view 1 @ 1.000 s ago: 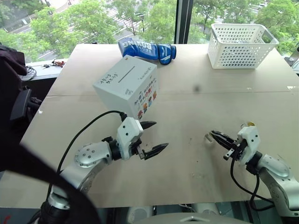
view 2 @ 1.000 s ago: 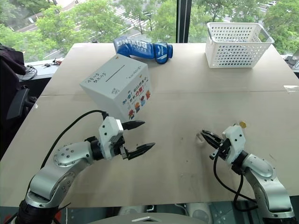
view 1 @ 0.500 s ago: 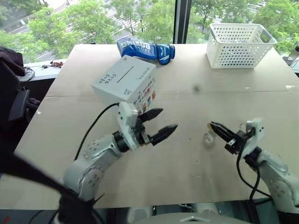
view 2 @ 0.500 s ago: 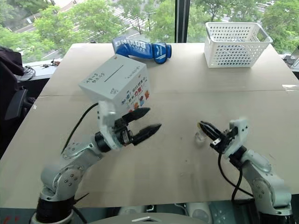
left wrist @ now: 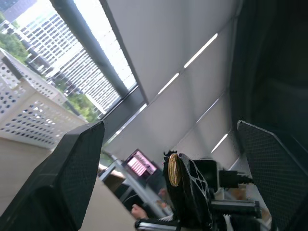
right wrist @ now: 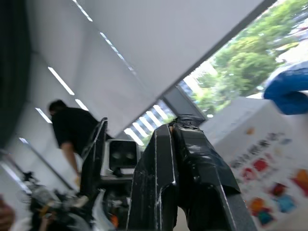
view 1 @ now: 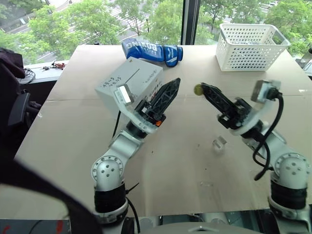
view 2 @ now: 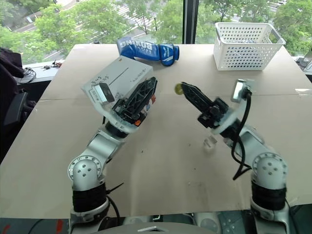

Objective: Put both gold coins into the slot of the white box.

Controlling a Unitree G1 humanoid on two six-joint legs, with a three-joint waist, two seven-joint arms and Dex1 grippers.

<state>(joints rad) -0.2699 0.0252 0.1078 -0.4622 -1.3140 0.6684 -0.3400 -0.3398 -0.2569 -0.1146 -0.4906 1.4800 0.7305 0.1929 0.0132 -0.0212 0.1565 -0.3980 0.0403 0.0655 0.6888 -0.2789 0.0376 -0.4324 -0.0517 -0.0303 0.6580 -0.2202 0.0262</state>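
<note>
White lettering "BOXING" stands on the blue boxing glove (view 1: 152,51).

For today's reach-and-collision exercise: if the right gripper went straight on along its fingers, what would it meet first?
Probably the left gripper, raised just across from it, with the white box behind; depth is unclear. The right gripper is shut on a gold coin.

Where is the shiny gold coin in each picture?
Left eye view: gold coin at the right gripper's tip, right of the white box.
Right eye view: same spot.
Left wrist view: edge-on on the facing right gripper.
Right wrist view: cannot make it out.
Shared landmark: the right gripper's tip.
</note>
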